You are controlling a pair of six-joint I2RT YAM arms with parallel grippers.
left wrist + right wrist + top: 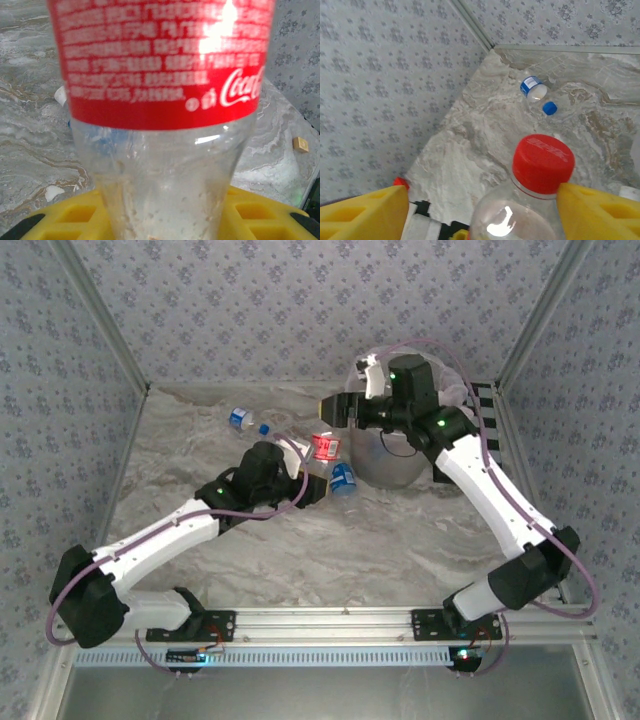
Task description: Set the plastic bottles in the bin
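We judge the main hazard to be loss of the red-labelled bottle [325, 447] before it reaches the bin [385, 472]. The bottle hangs just left of the bin wall, not above the opening, so a slip would drop it onto the tabletop [380, 540] near the blue-labelled bottle [343, 478] that lies just beside the bin's left side. Two causes apply. First, the left gripper [162, 220] is clenched on the clear, smooth part of the bottle beyond the label, where thin plastic may deform or slide. Second, the right gripper [482, 212] stands released with its jaws apart, yet one finger [600, 210] touches the red cap [543, 162]; a sideways withdrawal could lever the bottle out of the grasp. We also note a collision risk: the right forearm crosses over the bin and obstructs the opening. Pose: the left arm reaches low and diagonally from its base toward the bin's left side. The right arm rises from its base with the elbow out beyond the bin's right side, and its wrist is folded over the bin with the gripper pointing left. A further blue-labelled bottle [245, 420] lies well left of the bin.
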